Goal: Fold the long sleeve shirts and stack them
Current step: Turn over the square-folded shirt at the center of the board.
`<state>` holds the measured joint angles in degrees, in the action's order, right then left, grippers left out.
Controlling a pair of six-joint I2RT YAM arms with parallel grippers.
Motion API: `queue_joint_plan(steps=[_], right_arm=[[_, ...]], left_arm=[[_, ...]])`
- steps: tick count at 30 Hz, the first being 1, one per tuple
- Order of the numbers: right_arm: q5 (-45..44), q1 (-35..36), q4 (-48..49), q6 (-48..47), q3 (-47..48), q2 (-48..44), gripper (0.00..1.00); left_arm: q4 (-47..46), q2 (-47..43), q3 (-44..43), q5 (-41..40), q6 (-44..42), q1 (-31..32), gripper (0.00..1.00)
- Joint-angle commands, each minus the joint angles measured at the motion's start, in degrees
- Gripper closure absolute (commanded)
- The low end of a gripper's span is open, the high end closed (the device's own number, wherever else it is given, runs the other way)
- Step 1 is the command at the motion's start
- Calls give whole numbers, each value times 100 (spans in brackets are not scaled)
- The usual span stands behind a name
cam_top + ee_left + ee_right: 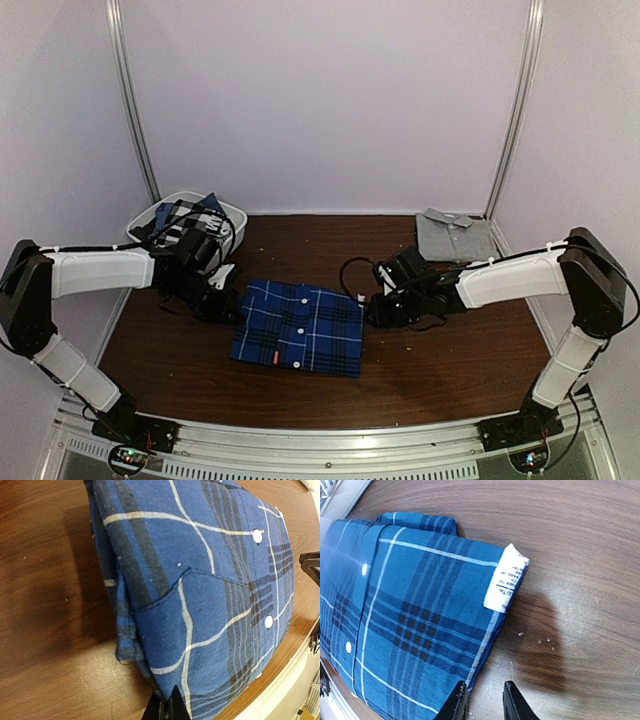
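**A:** Which step is this?

**B:** The blue plaid shirt (300, 327) lies folded mid-table, so I'd judge the folding about done. Stacking comes next, likely onto the grey shirt (456, 235) at the far right corner.

**A:** Grippers?

**B:** The left gripper (167, 709) is clenched on the shirt's left edge (cloth runs right into the tips). The right gripper (485, 702) sits at the right edge, jaws parted around nothing, near a care label (506, 577).

**A:** And next?

**B:** The right needs a bite on that edge, so both can lift together. Bare table (450, 350) lies toward the grey shirt. The basket (232, 210) holding the check shirt (185, 222) crowds the left arm.
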<state>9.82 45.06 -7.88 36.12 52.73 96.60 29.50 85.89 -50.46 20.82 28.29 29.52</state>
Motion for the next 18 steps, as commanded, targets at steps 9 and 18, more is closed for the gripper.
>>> queue_joint_plan(steps=[9, 18], right_arm=[[-520, 424, -363, -30, 501, 408, 83], [-264, 455, 45, 10, 835, 1288, 85]], left_arm=[[427, -210, -548, -15, -315, -104, 100], [751, -228, -1107, 106, -476, -104, 100]])
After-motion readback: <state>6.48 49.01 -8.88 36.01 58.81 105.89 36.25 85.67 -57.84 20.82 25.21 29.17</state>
